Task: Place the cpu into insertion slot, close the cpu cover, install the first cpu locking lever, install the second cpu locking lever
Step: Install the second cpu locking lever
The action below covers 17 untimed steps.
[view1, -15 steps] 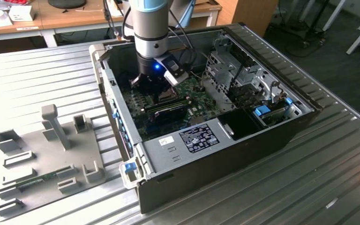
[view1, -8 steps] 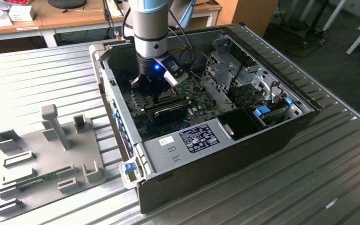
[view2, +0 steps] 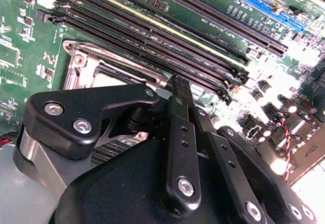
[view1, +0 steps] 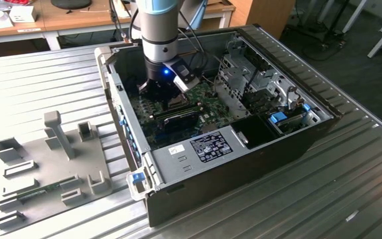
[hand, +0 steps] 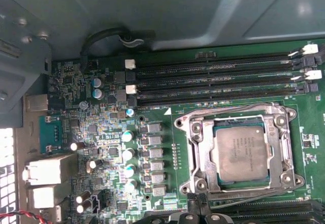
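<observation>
The cpu (hand: pixel 238 153), a grey metal square, lies in the insertion slot (hand: pixel 195 183) on the green board. The silver cpu cover (hand: pixel 278 150) lies flat around it, with the chip showing through its window. Thin wire levers (hand: pixel 228 111) run along two sides of the socket; whether they are latched I cannot tell. My gripper (hand: pixel 195 215) is shut with nothing in it, low beside the socket's edge. In the second wrist view the gripper (view2: pixel 179 84) tip stands between the socket rim (view2: pixel 81 64) and the long black memory slots (view2: pixel 152 36). In the exterior view the gripper (view1: pixel 167 94) is down inside the open computer case.
The case walls (view1: pixel 121 119) and a drive cage (view1: pixel 247 74) hem the board in. Capacitors and rear ports (hand: pixel 48 170) stand beside the socket. Outside the case, a grey fixture tray (view1: pixel 51 164) lies on the ribbed metal table at the exterior view's left.
</observation>
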Available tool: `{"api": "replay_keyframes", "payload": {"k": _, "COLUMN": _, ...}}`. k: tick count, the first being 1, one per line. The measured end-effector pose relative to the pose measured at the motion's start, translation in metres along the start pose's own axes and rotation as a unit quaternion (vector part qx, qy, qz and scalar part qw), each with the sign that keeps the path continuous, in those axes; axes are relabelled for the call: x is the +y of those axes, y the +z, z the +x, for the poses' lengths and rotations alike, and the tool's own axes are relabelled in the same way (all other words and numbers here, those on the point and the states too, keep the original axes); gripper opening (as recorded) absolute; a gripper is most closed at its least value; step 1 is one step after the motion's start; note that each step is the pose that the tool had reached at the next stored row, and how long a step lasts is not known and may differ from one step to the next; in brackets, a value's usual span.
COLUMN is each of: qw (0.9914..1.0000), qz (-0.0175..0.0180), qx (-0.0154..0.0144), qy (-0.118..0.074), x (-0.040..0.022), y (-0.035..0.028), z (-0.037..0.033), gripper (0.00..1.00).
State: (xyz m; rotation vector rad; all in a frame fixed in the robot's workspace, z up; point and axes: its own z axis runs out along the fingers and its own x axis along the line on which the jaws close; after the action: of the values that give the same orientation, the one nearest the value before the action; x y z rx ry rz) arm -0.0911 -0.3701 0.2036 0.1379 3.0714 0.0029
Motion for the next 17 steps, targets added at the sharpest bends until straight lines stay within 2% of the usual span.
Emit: {"api": "replay_keyframes", "payload": {"k": 17, "qw": 1.0, "qz": -0.0008, "qx": -0.0005, "qy": 0.0, "x": 0.001, "y": 0.0013, "z": 0.0013, "gripper": 0.11}}
